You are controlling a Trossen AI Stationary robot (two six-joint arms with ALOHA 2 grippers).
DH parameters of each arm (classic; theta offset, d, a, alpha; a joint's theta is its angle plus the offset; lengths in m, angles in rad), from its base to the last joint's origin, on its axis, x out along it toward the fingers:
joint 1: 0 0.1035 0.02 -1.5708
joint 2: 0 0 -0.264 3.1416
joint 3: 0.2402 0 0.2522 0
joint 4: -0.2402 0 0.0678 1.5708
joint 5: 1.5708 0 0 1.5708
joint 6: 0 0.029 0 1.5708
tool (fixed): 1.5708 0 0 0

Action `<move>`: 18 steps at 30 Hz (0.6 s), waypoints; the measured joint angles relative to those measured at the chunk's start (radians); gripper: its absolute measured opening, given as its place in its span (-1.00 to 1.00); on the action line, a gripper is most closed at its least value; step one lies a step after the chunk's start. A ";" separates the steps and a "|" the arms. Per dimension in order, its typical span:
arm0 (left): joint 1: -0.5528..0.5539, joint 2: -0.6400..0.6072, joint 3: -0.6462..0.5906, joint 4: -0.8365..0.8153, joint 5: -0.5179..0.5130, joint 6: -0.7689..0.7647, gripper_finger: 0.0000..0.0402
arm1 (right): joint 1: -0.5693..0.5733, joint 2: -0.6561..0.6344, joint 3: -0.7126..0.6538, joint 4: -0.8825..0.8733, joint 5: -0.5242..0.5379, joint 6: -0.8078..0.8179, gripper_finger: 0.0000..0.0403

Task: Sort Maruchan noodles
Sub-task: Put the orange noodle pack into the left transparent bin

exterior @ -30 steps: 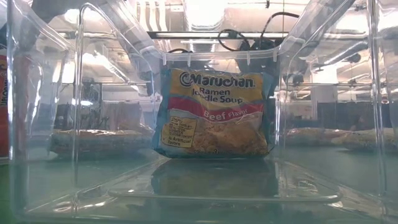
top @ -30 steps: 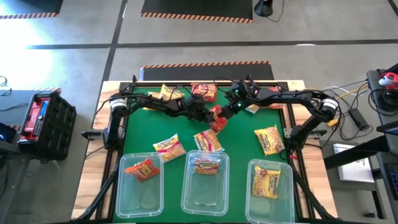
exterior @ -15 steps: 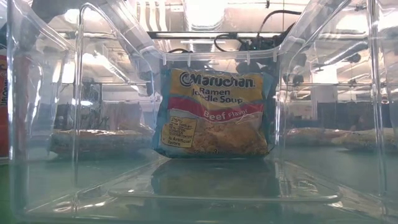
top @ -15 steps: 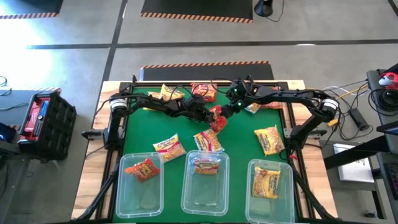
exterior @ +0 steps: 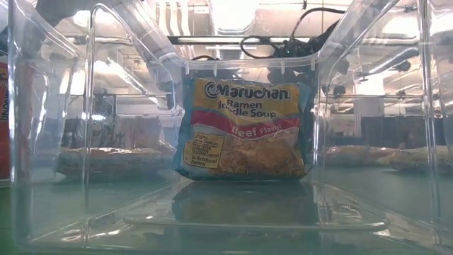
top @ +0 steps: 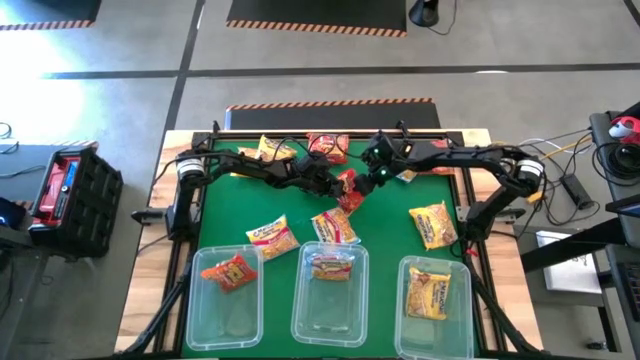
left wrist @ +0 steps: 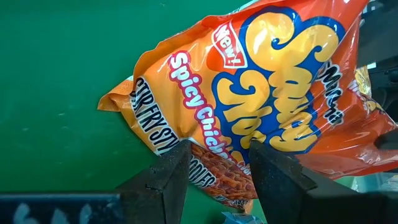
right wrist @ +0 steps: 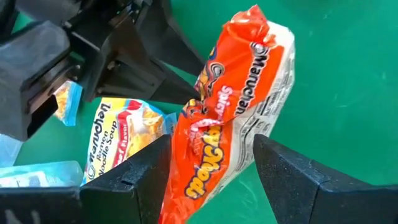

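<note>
An orange Maruchan packet is at the table's middle, between both grippers. My left gripper reaches it from the left and my right gripper from the right; the left is shut on it, the right is part open around it. Loose packets lie on the green mat: two yellow-pink ones, a yellow one, and more at the far edge. Each of the three clear tubs at the near edge has one packet inside. The middle tub's beef packet stands against its far wall. My left gripper pinches the orange packet at one side edge, coming at a slant from the table's left. In its own wrist view the printed end sits between its fingers. My right gripper has the packet's nearer end between its two fingers, which lie across the packet's width, coming from the table's right. The packet tilts away from it, and its far end is raised above the mat.
Three clear tubs line the near edge. Another packet lies under the right arm. Bare mat shows at the left and between the loose packets. A black crate stands off the table's left.
The right arm has shifted slightly toward the packet. The packet stays between the two grippers at the table's middle.
</note>
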 joint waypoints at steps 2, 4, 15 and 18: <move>0.000 0.000 0.000 0.000 0.000 0.000 -0.26 | 0.010 0.010 0.000 0.006 0.004 0.013 0.08; 0.000 0.000 0.000 0.003 -0.001 0.000 -0.26 | 0.018 0.025 0.000 0.012 0.015 0.014 0.08; 0.002 0.000 -0.001 0.005 -0.010 -0.003 -0.26 | 0.021 0.088 0.003 0.067 0.021 0.020 0.08; 0.002 0.000 -0.001 0.006 -0.011 -0.004 -0.26 | 0.021 0.095 0.003 0.069 0.024 0.019 0.06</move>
